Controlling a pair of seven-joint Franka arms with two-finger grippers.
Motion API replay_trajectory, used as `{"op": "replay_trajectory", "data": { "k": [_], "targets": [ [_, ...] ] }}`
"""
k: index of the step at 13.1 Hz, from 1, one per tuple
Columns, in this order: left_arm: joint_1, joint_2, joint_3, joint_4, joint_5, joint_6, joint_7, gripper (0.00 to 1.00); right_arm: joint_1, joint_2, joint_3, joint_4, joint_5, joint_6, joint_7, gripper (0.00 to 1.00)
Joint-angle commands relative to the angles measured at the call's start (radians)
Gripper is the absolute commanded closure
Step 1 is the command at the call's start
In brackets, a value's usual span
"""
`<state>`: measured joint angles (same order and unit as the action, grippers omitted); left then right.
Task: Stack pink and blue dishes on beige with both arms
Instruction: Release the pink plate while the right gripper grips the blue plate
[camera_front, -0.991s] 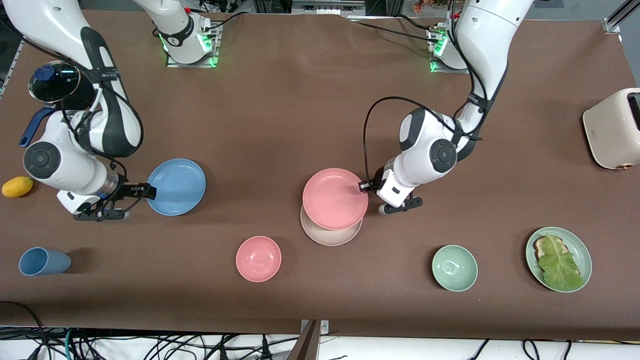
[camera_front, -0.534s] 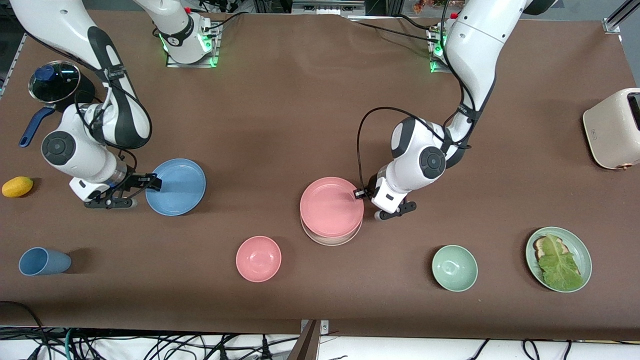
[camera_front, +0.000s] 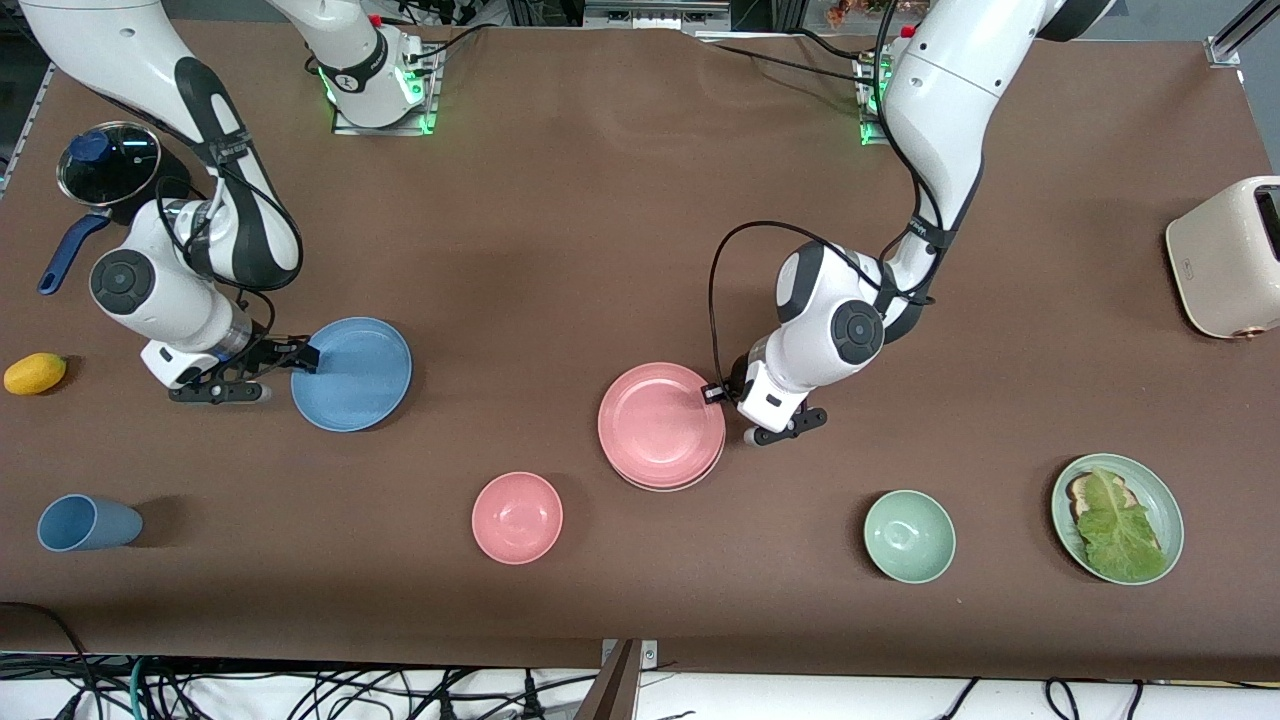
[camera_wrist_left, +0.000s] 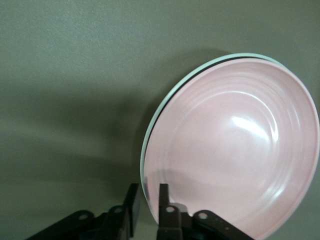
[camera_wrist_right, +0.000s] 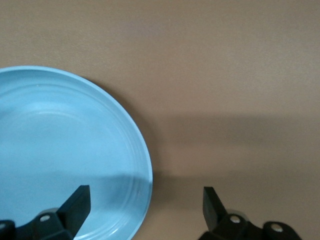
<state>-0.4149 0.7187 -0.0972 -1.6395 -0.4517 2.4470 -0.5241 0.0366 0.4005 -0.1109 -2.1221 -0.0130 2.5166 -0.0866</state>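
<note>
I logged the pink plate (camera_front: 661, 425) down on the beige plate (camera_front: 668, 484), left gripper (camera_front: 712, 392) jaws loosening on its rim; right gripper (camera_front: 300, 355) jaws spread astride the blue plate (camera_front: 352, 373) rim, unlifted.

Left pincer (camera_front: 712, 392) low, fingers (camera_wrist_left: 163, 202) nearly closed, releasing plate rim. Right pincer (camera_front: 300, 356) low, fingers (camera_wrist_right: 75, 206) spread wide, straddling plate edge. Both forearms angled down.

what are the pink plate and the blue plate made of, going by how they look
Pink plate: likely moulded plastic or melamine with a soft satin finish, showing one blurred highlight and faint concentric rings. Blue plate: seemingly the same material, matte, even colour, similar rings, no sharp glare. Glazed ceramic can't be ruled out.
</note>
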Motion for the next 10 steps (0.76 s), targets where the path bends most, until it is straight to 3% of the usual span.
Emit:
{"op": "replay_trajectory", "data": {
  "k": [1,2,3,4,8,10],
  "targets": [
    [-0.010,0.013,0.013,0.027,-0.015,0.004,-0.004,0.51,-0.012,-0.006,0.007,-0.032,0.021,0.045,-0.027,0.02],
    [-0.007,0.010,0.013,0.027,-0.016,0.004,-0.004,0.43,-0.012,0.000,0.007,-0.032,0.022,0.050,-0.027,0.04],
    [-0.002,-0.002,0.013,0.026,-0.013,0.004,0.002,0.08,-0.012,0.006,0.007,-0.032,0.022,0.050,-0.027,0.07],
    [0.002,-0.025,0.013,0.023,-0.012,-0.002,-0.001,0.00,-0.012,0.009,0.007,-0.032,0.025,0.050,-0.027,0.11],
    [0.054,-0.132,0.017,0.018,0.004,-0.204,0.006,0.00,-0.012,0.020,0.010,-0.030,0.037,0.060,-0.027,0.29],
    [0.093,-0.175,0.016,0.026,0.103,-0.305,0.028,0.00,-0.012,0.029,0.013,-0.030,0.037,0.064,-0.025,0.36]
  ]
}}
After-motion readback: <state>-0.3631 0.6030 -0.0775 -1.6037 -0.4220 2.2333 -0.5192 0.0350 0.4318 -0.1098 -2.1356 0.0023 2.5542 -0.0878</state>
